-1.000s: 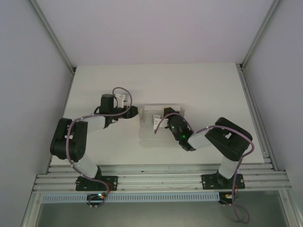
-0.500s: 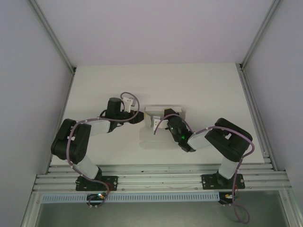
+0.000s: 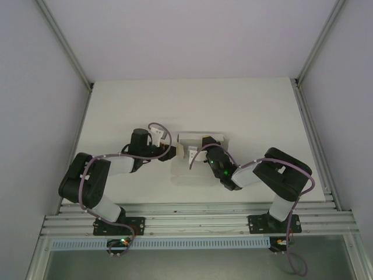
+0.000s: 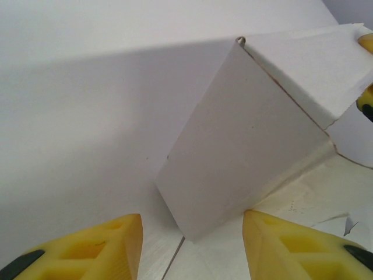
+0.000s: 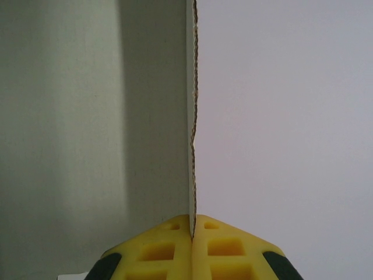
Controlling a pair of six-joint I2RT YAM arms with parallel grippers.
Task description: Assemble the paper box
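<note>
Right claw (image 5: pixel 192 234) clenched on upright wall of paper box (image 5: pixel 154 116); left claw (image 4: pixel 191 219) released alongside.

Paper box (image 3: pixel 185 170): plain white thin cardboard, half-assembled, lying mid-bench. The base panel is flat on the bench and the far wall is folded upright. A side flap (image 4: pixel 245 157) tilts up (crease visible along its top). One thin raw panel edge stands vertical, pinched in the closed right tool (image 5: pixel 192 233).
</note>
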